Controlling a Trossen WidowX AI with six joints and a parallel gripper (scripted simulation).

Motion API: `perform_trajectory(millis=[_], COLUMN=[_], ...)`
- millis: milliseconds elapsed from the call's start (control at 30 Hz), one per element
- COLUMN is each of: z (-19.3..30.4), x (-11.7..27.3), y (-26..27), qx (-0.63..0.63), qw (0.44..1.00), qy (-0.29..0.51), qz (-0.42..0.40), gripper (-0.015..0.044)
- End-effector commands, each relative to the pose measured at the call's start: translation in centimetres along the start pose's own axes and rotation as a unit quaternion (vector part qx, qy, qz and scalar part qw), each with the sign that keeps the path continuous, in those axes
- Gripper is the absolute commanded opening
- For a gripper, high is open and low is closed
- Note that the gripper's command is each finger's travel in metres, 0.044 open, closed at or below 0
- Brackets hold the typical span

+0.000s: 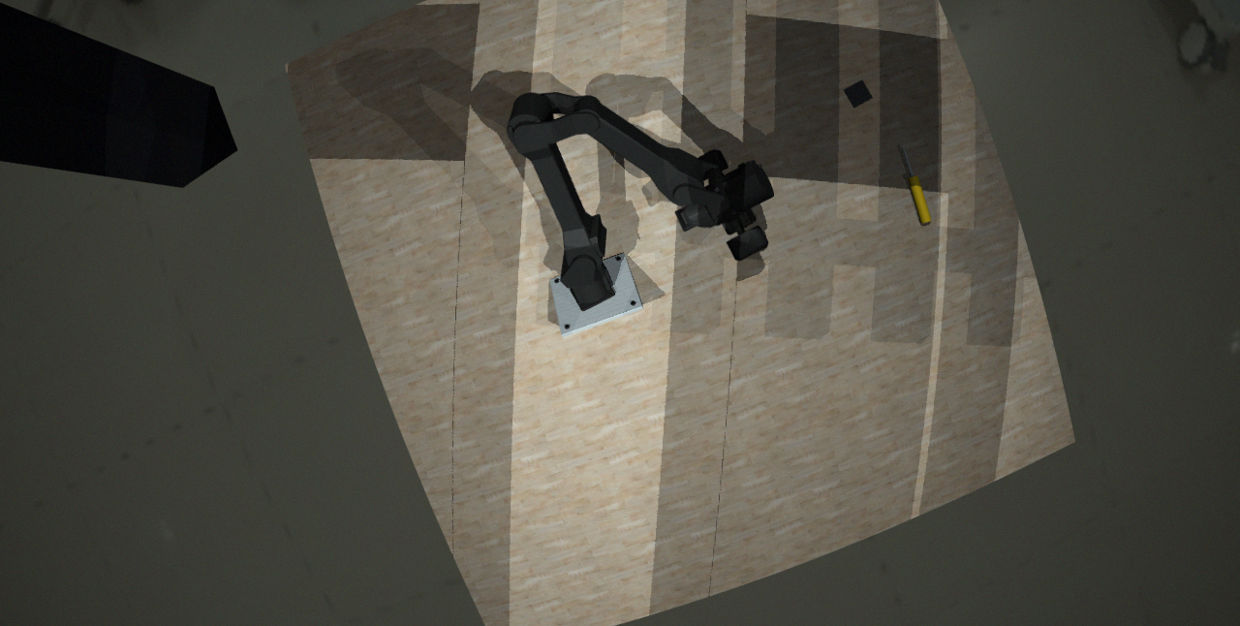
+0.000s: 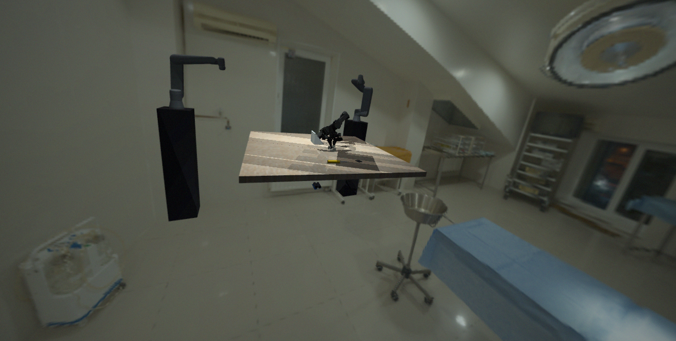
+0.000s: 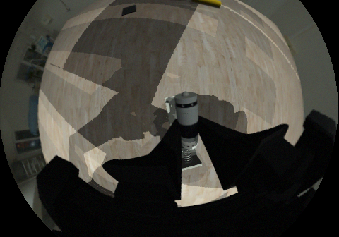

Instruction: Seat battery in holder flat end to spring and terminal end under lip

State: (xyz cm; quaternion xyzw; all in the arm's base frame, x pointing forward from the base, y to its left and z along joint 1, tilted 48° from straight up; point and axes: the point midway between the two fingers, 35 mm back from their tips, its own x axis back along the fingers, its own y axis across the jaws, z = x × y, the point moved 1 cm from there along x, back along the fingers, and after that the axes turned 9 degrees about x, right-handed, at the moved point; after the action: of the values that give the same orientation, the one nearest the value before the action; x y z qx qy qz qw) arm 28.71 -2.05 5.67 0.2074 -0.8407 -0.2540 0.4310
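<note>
The battery (image 3: 186, 113), a grey cylinder with black bands, is gripped between the fingertips of my gripper (image 3: 186, 120) (image 2: 331, 146). Its nubbed terminal end points to the upper side of the wrist view, its other end toward the coil spring (image 3: 187, 154). The holder shows in parts around and behind the battery: a pale end piece (image 3: 171, 107) and a dark floor with a light edge (image 3: 192, 163) by the spring. The battery and fingers cover the holder's middle, so seating, tilt and contact cannot be told. In the top view the arm hides both battery and holder.
A yellow-handled screwdriver (image 1: 919, 200) (image 2: 333, 161) (image 3: 208, 1) and a small dark square (image 1: 857, 94) (image 2: 358, 160) (image 3: 129, 10) lie on the wooden table (image 1: 598, 492) away from the gripper. The arm's pale base plate (image 1: 622, 299) is at its foot. Shadows cross the table.
</note>
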Motion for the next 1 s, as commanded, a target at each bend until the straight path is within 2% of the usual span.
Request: perform_trajectory(millis=[0,467,967], z=[0.1,0.6,1.5], x=[0.0,-0.1,0.0], y=[0.2,0.5,0.6], qx=[0.0,-0.004,-0.004], qw=[1.0,0.999,0.999], qy=[-0.013,-0.048,-0.05], qz=[0.002,0.007,0.004], gripper=[0.0071,0.0071,0.0071])
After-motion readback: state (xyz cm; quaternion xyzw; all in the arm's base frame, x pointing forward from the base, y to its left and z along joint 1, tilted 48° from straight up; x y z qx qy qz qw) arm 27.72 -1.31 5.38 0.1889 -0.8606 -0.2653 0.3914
